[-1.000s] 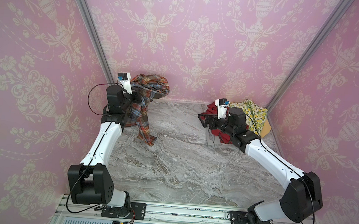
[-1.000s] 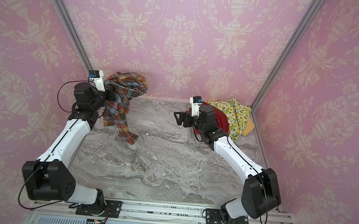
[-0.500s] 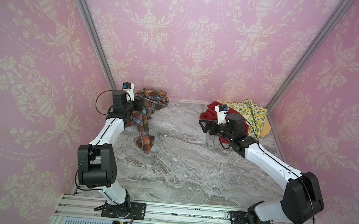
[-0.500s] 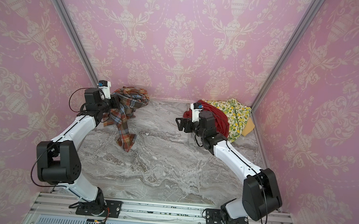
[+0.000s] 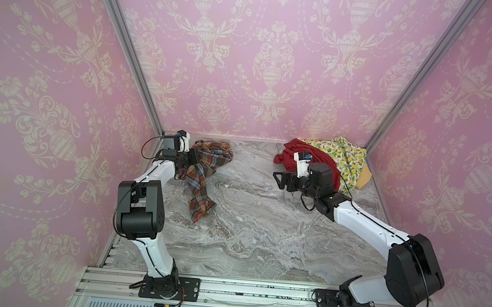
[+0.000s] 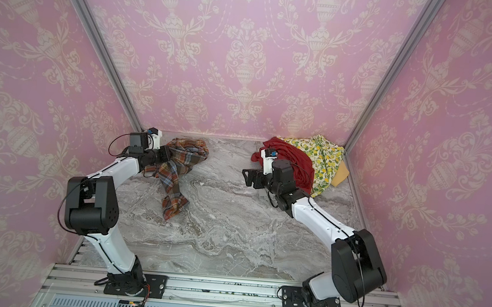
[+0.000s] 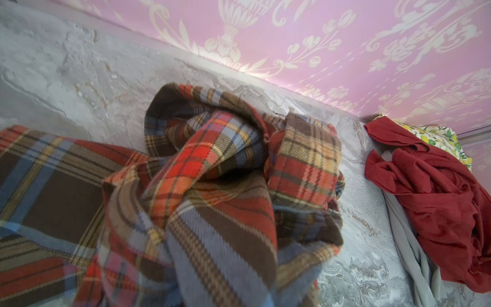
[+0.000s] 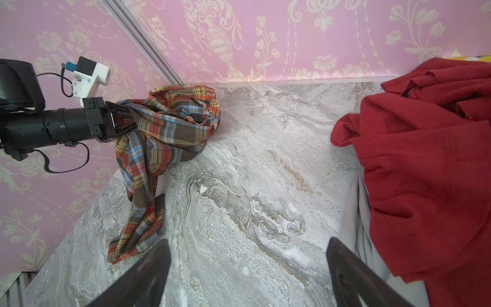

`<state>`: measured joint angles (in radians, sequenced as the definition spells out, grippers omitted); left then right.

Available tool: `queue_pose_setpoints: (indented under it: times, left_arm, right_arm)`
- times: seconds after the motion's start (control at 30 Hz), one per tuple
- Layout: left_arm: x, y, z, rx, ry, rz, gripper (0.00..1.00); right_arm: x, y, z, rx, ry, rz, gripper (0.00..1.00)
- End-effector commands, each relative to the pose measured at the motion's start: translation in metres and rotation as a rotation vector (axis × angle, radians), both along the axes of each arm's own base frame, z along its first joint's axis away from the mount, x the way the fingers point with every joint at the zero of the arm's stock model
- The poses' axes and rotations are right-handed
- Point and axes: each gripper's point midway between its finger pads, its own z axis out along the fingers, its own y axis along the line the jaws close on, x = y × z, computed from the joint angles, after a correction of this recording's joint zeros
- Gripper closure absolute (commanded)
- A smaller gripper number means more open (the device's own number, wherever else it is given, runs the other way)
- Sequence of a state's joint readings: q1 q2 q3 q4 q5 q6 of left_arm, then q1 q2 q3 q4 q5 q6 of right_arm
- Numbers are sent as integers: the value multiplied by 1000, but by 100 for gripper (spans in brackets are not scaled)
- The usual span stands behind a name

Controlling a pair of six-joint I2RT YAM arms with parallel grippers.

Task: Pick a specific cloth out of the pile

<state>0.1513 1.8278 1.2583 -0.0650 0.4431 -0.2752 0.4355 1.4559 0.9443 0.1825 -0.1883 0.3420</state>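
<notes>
L gripper (image 8: 123,119) clamped on plaid cloth (image 5: 207,169) at table's (image 5: 263,222) 11 o'clock corner. Bunch hangs from jaws, tail trails on table toward 6. The pile (image 5: 325,167) (red cloth (image 5: 299,154) in front, lemon-print cloth (image 5: 349,161) behind) sits at 1 o'clock, well apart. R gripper (image 5: 280,180) wide, empty, beside pile. Est: pick-out mostly done, cloth clear of pile. Left: set down, release.

The left arm (image 5: 158,171) rises from 7 o'clock, elbow folded, wrist level toward 3 o'clock; the left gripper (image 8: 121,121) is clamped on the cloth (image 8: 164,125). The right arm (image 5: 363,222) stretches toward 11 o'clock; the right gripper (image 8: 248,268) faces 9 o'clock, fingers (image 8: 148,273) spread wide.
</notes>
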Motion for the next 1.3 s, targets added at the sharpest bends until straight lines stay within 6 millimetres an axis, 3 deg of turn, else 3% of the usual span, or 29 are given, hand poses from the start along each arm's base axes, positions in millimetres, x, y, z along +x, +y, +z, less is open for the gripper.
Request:
queue_pose_setpoints:
  times: [0.0, 0.2, 0.5, 0.8, 0.93, 1.27]
  left_arm:
    - [2, 10, -5, -46, 59, 60, 100]
    - [3, 19, -22, -83, 137, 128, 100]
    - [2, 30, -27, -22, 200, 124, 100]
    - [-7, 45, -53, -8, 316, 166, 100]
    - [-11, 39, -43, -58, 302, 160, 100]
    - [-31, 10, 14, -231, 185, 128, 100]
  right_arm:
    - [-1, -2, 10, 0, -47, -5, 8]
    - [-1, -3, 7, -6, -43, -12, 8]
    - [-2, -3, 3, 4, -38, -16, 8]
    - [-4, -4, 3, 11, -38, -21, 8]
    - [-3, -5, 2, 5, -33, -29, 8]
    - [-3, -4, 6, 25, -36, -32, 9]
